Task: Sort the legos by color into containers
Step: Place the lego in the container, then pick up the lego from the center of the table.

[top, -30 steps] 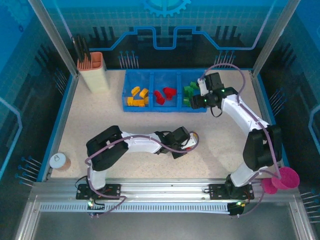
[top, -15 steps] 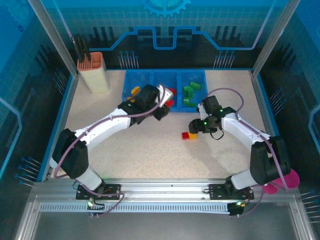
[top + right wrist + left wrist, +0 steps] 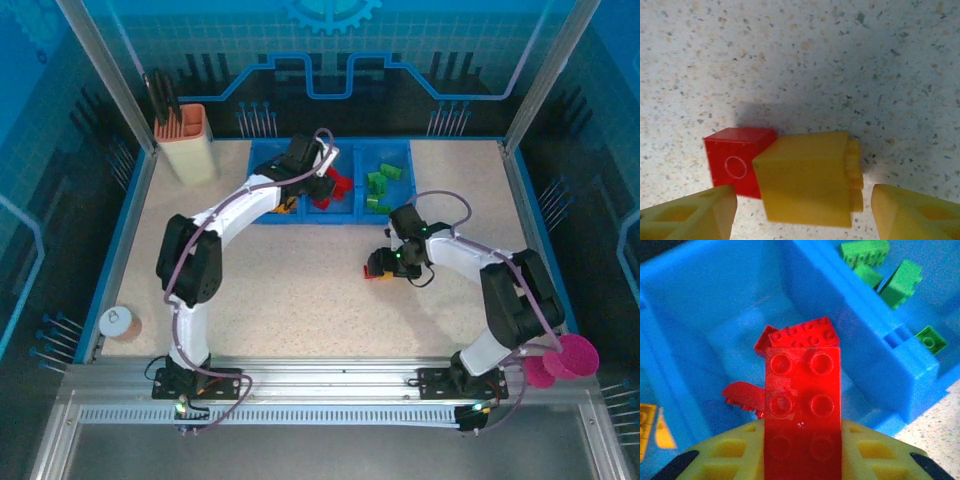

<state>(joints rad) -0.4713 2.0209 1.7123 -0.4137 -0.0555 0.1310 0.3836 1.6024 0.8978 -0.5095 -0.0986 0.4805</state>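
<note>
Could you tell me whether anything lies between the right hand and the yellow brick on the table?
Partly: a red brick sits beside the yellow brick just ahead of one finger of the right hand; the other side is free.

The tray (image 3: 695, 305) is bright blue throughout. The long red brick (image 3: 802, 405) is glossy, and the green bricks (image 3: 900, 282) are a vivid leaf shade. The table (image 3: 840, 60) is pale beige, speckled dark grey and tan, under a yellow brick (image 3: 805, 177) and a small red brick (image 3: 735, 160).
</note>
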